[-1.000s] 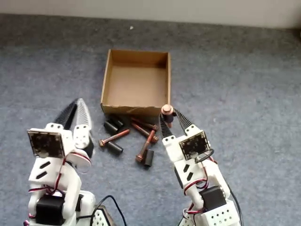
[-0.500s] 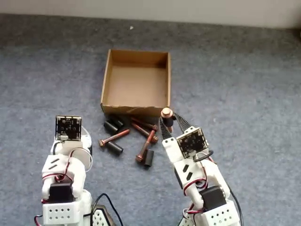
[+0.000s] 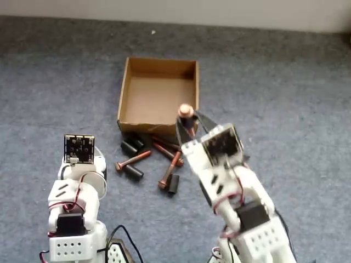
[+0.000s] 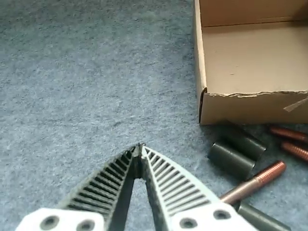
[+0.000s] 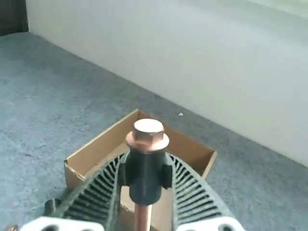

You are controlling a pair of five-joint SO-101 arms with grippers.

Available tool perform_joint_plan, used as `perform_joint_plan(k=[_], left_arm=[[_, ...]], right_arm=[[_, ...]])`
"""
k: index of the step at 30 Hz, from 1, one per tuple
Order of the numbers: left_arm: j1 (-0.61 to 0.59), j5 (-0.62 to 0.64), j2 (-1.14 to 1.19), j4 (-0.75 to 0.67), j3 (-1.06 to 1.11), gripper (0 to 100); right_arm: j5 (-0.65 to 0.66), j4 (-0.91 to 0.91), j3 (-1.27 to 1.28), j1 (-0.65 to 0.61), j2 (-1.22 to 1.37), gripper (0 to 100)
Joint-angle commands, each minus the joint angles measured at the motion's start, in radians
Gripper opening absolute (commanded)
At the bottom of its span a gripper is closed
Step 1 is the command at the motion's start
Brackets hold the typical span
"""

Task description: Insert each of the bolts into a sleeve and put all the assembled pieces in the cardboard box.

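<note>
While right jaws clamp a sleeved bolt near the cardboard box, left jaws together

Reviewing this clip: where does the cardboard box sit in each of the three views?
High view: cardboard box on the carpet, upper middle, open.
Left wrist view: the box ahead of the shut left gripper, off to one side.
Right wrist view: the box directly behind the sleeved bolt in the right gripper.
Shared landmark: loose black sleeves against the box's near wall.
</note>
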Motion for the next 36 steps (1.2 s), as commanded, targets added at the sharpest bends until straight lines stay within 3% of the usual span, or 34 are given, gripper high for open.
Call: perform_joint_plan(k=[1,7,15,24,29,36], left_arm=[[-0.010,-0.017,-0.004,-0.023,0.019,1],[-0.010,-0.018,-0.004,-0.026,0.019,1],[-0.010,-0.018,-0.004,-0.026,0.019,1],[-0.010,-0.018,-0.004,-0.026,0.019,1],[-0.010,-0.018,-0.004,-0.026,0.019,1],[-0.010,-0.018,-0.004,-0.026,0.019,1]], right_arm=[[0.008,-0.140,-0.194,-0.010,0.303,0.6],[0.006,-0.263,-0.361,-0.008,0.720,0.6],[0.005,-0.306,-0.522,0.019,1.081,0.6],[0.005,-0.298,-0.591,0.074,1.271,0.8],[0.005,-0.294,-0.588,0.084,1.282,10.1],[0.002,0.018,-0.748,0.079,1.279,13.2]])
